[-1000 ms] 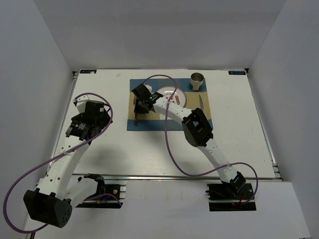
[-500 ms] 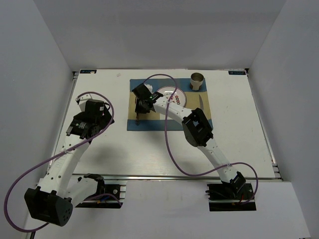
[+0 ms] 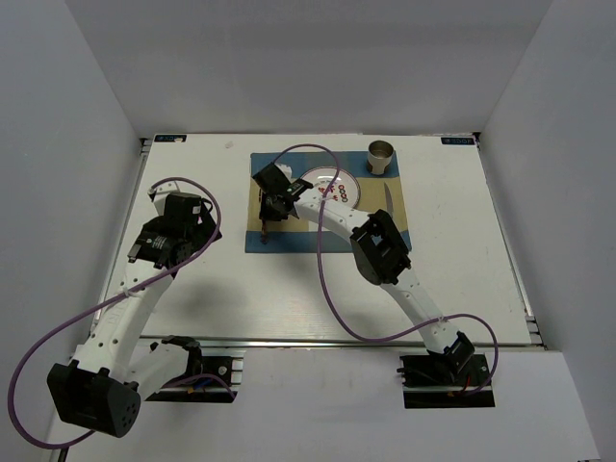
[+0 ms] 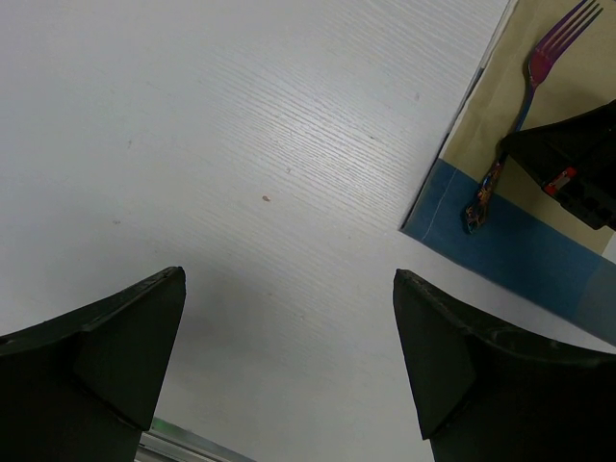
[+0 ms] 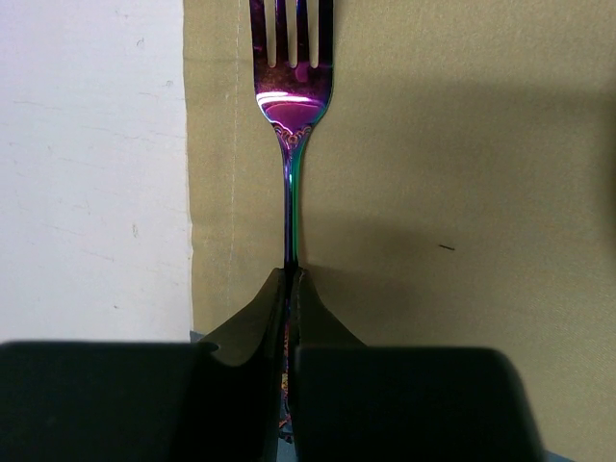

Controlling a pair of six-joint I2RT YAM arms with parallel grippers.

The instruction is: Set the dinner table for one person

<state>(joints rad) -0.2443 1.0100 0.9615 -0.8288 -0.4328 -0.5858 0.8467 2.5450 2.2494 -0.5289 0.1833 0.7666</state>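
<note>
Two arms here. On the left, the left gripper [image 4: 289,279] hangs over bare tabletop with its blunt matte-black fingers spread wide and nothing between them. The dinner table [image 3: 462,250] is a big flat white rectangle with a faint wood grain and a metal rail along the near edge. It fills most of the floor between the white walls.

Next over is the placemat [image 4: 539,255], tan cloth with a blue band and a stitched hem down its left side, sitting mid-table toward the far edge. Just inside that hem lies the fork [image 5: 292,96], shiny rainbow-purple metal with a slim neck and a bit of scrollwork below the tines, which point away from the arms. The right gripper [image 5: 292,274] is clenched on its handle, fingertips pinched together around it. The fork is not lifted but still resting on the cloth.

Right of that is a round white plate [image 3: 332,183], then a small metal cup [image 3: 381,157] at the mat's far right corner.

There's plenty of bare white left, right and in front of the mat.
</note>
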